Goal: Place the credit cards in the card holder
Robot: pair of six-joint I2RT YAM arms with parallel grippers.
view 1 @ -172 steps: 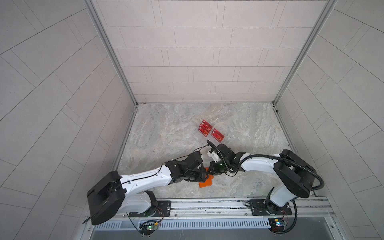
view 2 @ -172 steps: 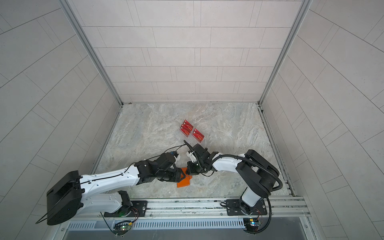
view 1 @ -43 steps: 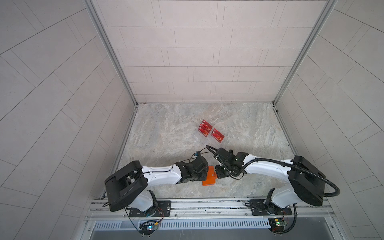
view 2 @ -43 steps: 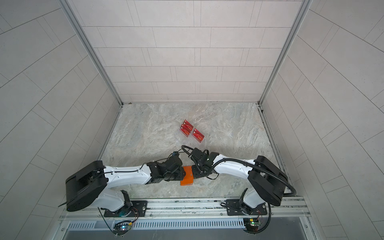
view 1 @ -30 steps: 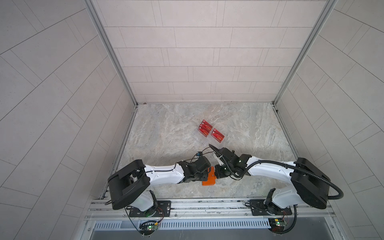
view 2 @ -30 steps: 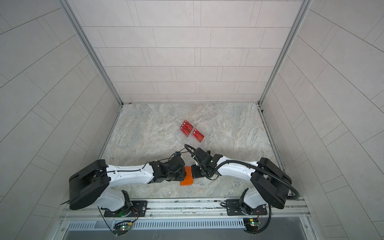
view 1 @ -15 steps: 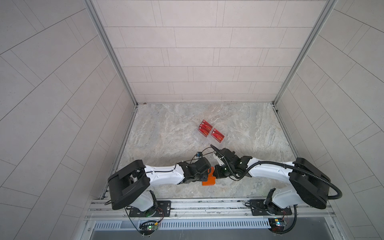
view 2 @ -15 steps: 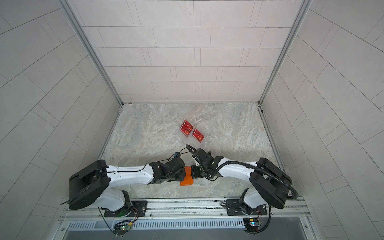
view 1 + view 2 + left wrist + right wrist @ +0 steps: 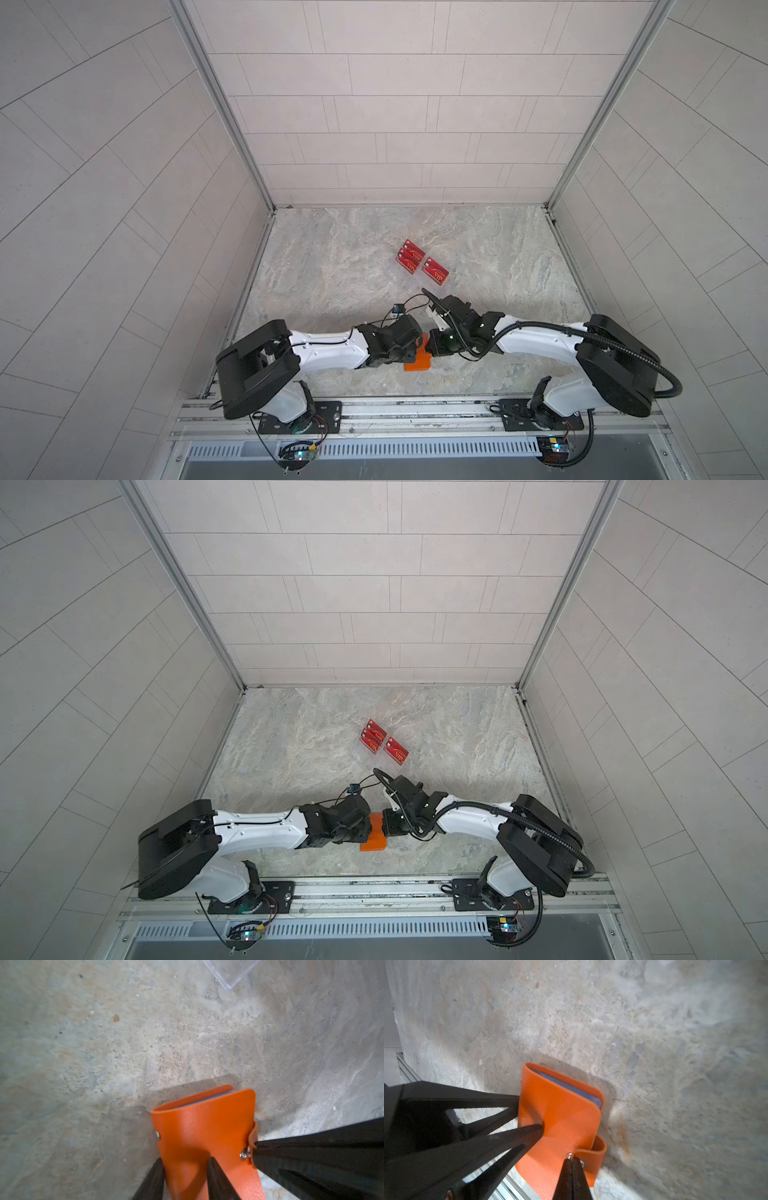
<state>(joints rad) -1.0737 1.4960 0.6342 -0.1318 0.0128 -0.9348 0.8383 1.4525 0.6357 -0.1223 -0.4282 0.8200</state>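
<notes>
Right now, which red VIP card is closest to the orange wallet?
The lone red VIP card, at the right of the group. It is nearest the orange wallet; the other two cards sit together farther back, to its left.

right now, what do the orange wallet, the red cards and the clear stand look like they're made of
Wallet: leather or faux leather, by its pebbled grain and soft sheen; snap looks like shiny metal.
Cards: probably glossy printed plastic, thin and flat, too small to be sure.
Stand: clear rigid plastic, likely acrylic, with sharp see-through edges.
</notes>
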